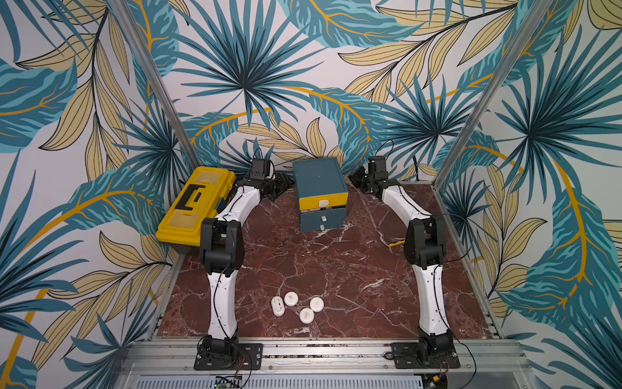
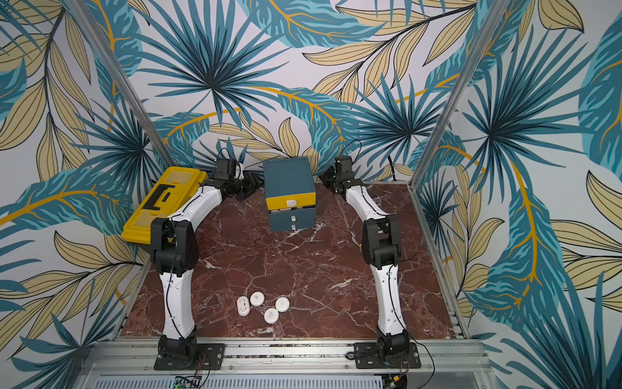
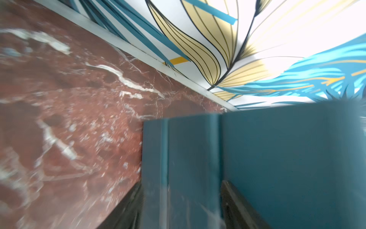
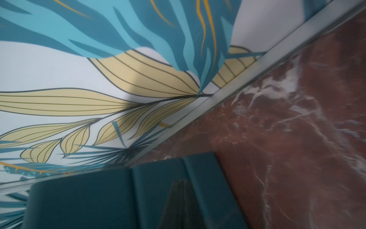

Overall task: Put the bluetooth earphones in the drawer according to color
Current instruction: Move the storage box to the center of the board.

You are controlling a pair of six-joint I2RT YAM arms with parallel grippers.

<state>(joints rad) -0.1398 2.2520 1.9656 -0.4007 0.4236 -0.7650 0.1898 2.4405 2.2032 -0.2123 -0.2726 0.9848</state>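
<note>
white earphones (image 1: 306, 315) near table (image 1: 353, 269) front edge

A: What is sitting on the left?
B: A yellow toolbox (image 1: 193, 205) is lying at the left edge of the red marble table (image 1: 336, 269), its black latch facing up; leaf-patterned wallpaper (image 1: 242, 84) is covering the walls.
A: Anything on the right?
B: A small yellow thing (image 1: 396, 243) is lying there; too small to tell.

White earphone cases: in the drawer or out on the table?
Out. Four white earphone cases lie clustered on the table near its front edge, apart from the drawer cabinet.
</note>
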